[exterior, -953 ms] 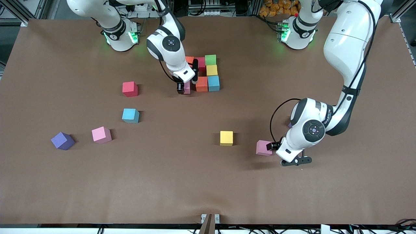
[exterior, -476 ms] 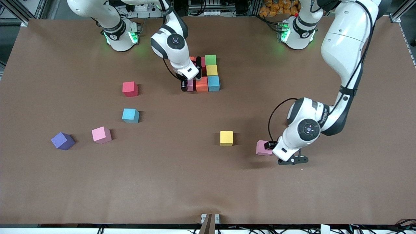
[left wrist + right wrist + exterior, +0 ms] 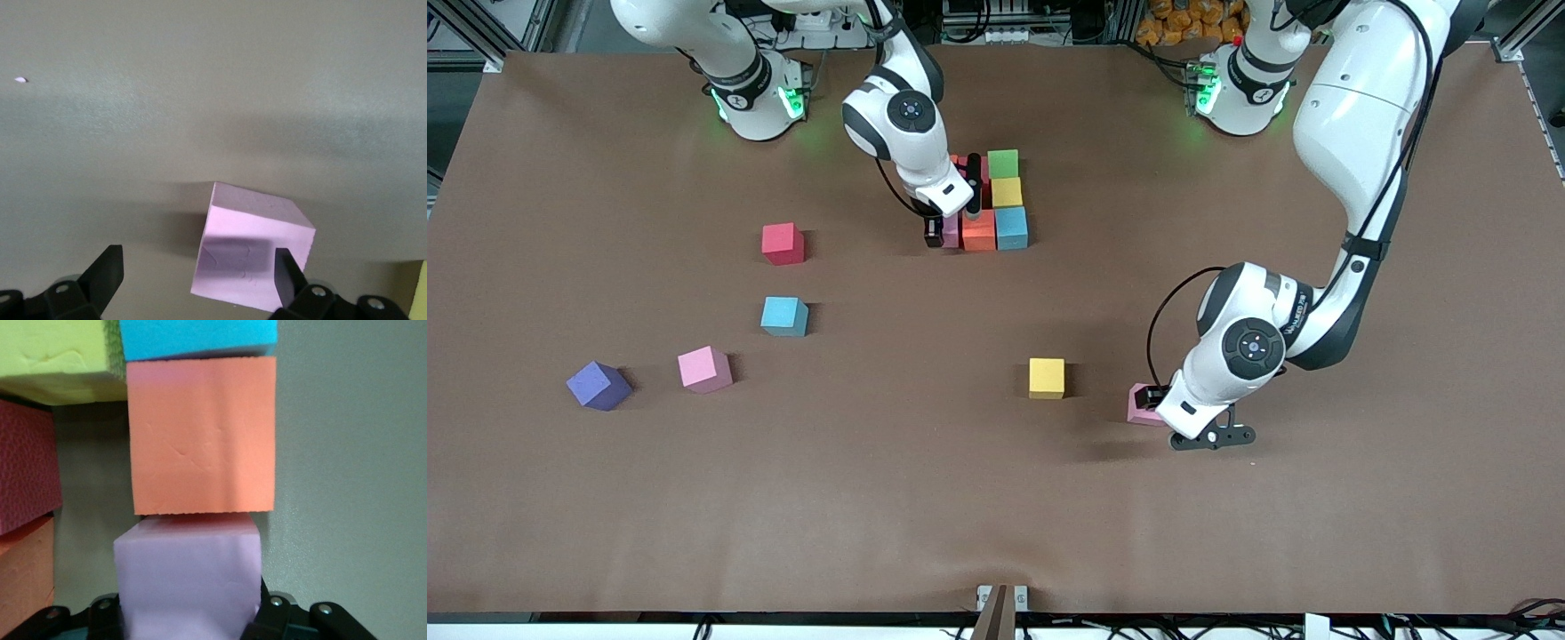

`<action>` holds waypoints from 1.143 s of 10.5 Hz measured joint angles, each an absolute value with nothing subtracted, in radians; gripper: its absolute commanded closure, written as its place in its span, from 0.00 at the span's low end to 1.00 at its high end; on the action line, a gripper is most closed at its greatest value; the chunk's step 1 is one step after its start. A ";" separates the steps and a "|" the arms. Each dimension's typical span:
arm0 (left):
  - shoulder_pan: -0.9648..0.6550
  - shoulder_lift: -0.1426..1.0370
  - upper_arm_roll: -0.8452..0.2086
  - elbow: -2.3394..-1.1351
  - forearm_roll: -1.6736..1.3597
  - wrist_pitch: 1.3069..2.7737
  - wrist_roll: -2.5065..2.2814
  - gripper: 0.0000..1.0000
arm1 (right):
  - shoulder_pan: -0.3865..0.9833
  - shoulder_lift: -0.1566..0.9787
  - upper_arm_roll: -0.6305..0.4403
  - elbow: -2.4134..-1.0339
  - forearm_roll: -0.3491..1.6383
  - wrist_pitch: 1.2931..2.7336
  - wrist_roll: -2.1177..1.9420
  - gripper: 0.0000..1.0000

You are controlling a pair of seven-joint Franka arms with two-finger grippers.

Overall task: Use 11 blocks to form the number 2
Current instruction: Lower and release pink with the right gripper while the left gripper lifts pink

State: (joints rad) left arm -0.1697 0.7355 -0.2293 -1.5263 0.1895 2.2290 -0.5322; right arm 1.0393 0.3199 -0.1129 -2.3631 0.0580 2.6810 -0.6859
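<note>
Now, low in the frame's right half, I see my left tool (image 3: pixel 1213 437) spread wide over the brown worktop (image 3: pixel 996 498), beside a loose matte pink foam cube (image 3: pixel 1141 403). Higher, near top centre, my right tool (image 3: pixel 951 224) pinches a pale pink cube (image 3: pixel 951 231) against the orange cube (image 3: pixel 978 229) of the unfinished number 2 (image 3: pixel 996 200).

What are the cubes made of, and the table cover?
Pink cube and orange cube: probably foam, matte; fine pores, creases and soft edges show in the right wrist view. Table cover: looks like matte brown paper or felt; which, unclear.
</note>
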 measured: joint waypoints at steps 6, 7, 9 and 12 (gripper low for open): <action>-0.217 0.799 -0.229 -1.494 0.189 2.304 -0.537 0.00 | 1.039 0.327 -0.113 -2.352 0.058 2.682 -0.680 0.64; -0.216 0.799 -0.228 -1.484 0.189 2.304 -0.537 0.00 | 1.039 0.327 -0.114 -2.351 0.058 2.682 -0.680 0.64; -0.213 0.799 -0.228 -1.471 0.189 2.304 -0.537 0.00 | 1.039 0.327 -0.114 -2.350 0.058 2.682 -0.679 0.63; -0.210 0.799 -0.228 -1.463 0.189 2.304 -0.537 0.00 | 1.039 0.329 -0.114 -2.349 0.058 2.683 -0.679 0.53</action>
